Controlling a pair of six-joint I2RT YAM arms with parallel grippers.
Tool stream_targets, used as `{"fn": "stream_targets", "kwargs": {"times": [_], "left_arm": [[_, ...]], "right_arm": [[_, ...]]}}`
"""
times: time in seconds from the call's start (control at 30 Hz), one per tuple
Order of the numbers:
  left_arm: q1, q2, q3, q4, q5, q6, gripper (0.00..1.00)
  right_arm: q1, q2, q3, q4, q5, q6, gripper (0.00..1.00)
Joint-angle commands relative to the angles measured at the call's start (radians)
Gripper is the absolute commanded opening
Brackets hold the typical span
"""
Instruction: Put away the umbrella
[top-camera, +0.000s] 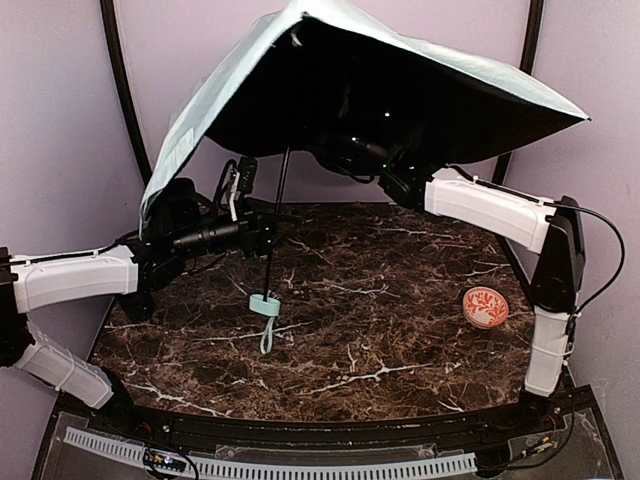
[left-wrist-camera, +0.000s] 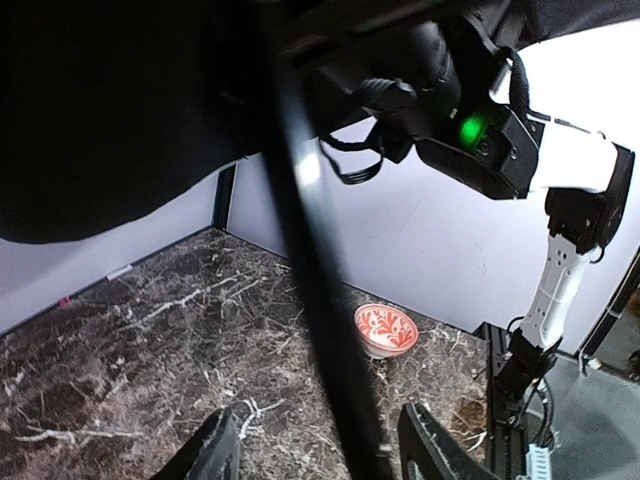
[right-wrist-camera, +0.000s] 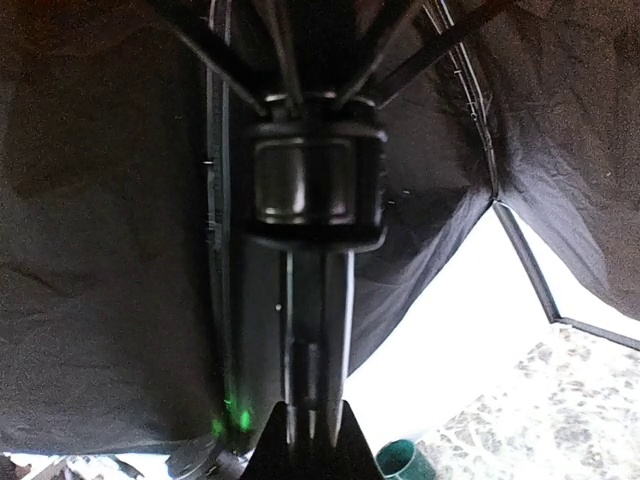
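The umbrella (top-camera: 200, 110) stands open over the back of the table, mint outside and black inside. Its thin black shaft (top-camera: 277, 215) slants down to the mint handle (top-camera: 263, 303) and strap, which hang just above the marble. My left gripper (left-wrist-camera: 318, 445) is open. The shaft (left-wrist-camera: 310, 260) runs between its fingers (left-wrist-camera: 210, 452) with a gap on each side. My right gripper (right-wrist-camera: 305, 430) is up under the canopy, shut on the shaft just below the runner (right-wrist-camera: 318, 190). The handle (right-wrist-camera: 405, 462) shows below it in the right wrist view.
An orange-red, white-patterned bowl (top-camera: 485, 307) sits at the right of the marble table (top-camera: 380, 340), near the right arm's base. It also shows in the left wrist view as the bowl (left-wrist-camera: 386, 328). Lilac walls close in the back and sides.
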Motion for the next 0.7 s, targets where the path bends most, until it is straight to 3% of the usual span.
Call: {"fn": "stream_targets", "kwargs": {"times": [0.0,0.13,0.2,0.27,0.3,0.4,0.5,0.53,0.67], "left_arm": [[0.030,-0.042,0.030,-0.006,0.049,-0.101,0.53],[0.033,-0.032,0.045,-0.013,0.096,-0.123,0.43],[0.032,-0.012,0.065,-0.026,0.124,-0.141,0.27],[0.032,-0.001,0.074,-0.016,0.153,-0.165,0.05],[0.032,0.000,0.073,-0.001,0.164,-0.183,0.00],[0.026,-0.004,0.055,0.076,0.177,-0.257,0.00],[0.026,-0.004,0.038,0.157,0.170,-0.333,0.00],[0.024,-0.003,0.033,0.175,0.167,-0.357,0.00],[0.013,0.004,0.027,0.219,0.157,-0.416,0.00]], "right_arm": [[-0.016,-0.064,0.031,0.122,-0.107,0.010,0.00],[-0.017,-0.049,0.046,0.144,-0.144,0.025,0.00],[-0.016,-0.038,0.054,0.157,-0.143,0.044,0.00],[-0.016,-0.028,0.076,0.146,-0.140,0.054,0.00],[-0.016,-0.025,0.086,0.132,-0.127,0.053,0.00],[-0.016,-0.030,0.093,0.069,-0.030,0.032,0.03],[-0.012,-0.065,0.080,-0.015,0.160,-0.019,0.34],[-0.009,-0.080,0.069,-0.034,0.237,-0.042,0.40],[0.027,-0.123,0.010,-0.019,0.516,-0.162,0.43]]}}
